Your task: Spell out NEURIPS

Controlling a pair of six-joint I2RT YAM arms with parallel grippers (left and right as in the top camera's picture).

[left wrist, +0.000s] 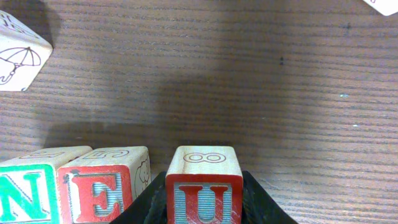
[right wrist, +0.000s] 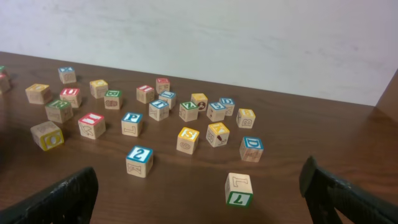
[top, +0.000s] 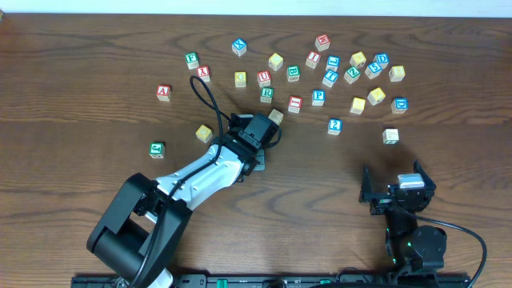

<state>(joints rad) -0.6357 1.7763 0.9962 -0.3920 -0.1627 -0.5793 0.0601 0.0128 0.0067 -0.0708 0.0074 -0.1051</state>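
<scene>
Three lettered cubes line up along the bottom of the left wrist view. The U cube sits squarely at centre, clamped by the left gripper between its black fingers. Its red U stands upright towards the camera and an outlined 8 shows on top. Being a cube, it has no long axis. To its left, across a narrow gap, is the E cube, red letter upright and a 5 on top. It touches the green N cube, so the row reads N, E, U. Whether the U cube rests on the wood cannot be told.

Further off, a pale cube with an umbrella drawing sits tilted. In the scattered group beyond are a blue P cube and a green R cube. The right gripper hangs spread wide and empty, near a blue 2 cube. The table is dark brown woodgrain, backed by a white wall.
</scene>
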